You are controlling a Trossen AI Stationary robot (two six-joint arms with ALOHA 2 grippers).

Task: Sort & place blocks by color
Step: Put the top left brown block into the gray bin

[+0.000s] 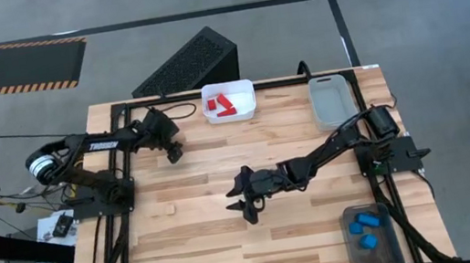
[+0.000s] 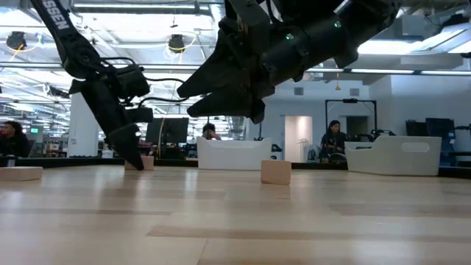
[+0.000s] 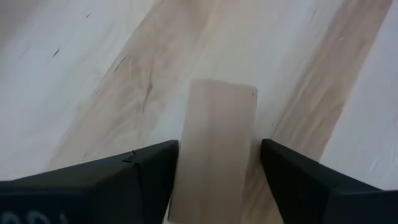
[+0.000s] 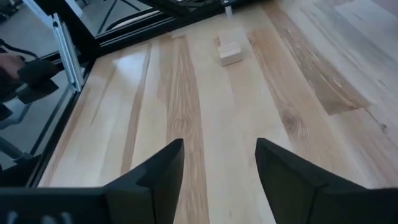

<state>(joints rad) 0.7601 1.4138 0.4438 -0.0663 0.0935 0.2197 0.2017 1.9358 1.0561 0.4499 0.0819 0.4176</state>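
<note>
Right gripper point(image 1: 247, 207): spread, empty (table centre); pale block point(image 4: 229, 53) lies ahead, apart.
Left gripper point(image 3: 214, 180): spread, straddling wood bar point(image 3: 217, 149), 10 o'clock.

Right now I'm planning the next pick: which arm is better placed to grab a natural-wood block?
Left: its tool straddles a natural-wood block. The right tool hangs open with nothing between.

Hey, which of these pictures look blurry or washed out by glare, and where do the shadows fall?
Left wrist view: the pale wooden block between the left gripper fingers is soft, close to the lens. Low view: bright ceiling lights leave the right gripper a dark silhouette, with sheen on the table. Right wrist view: glare whitens the boards near a small block. High view: even light, faint shadows under the arms.
</note>
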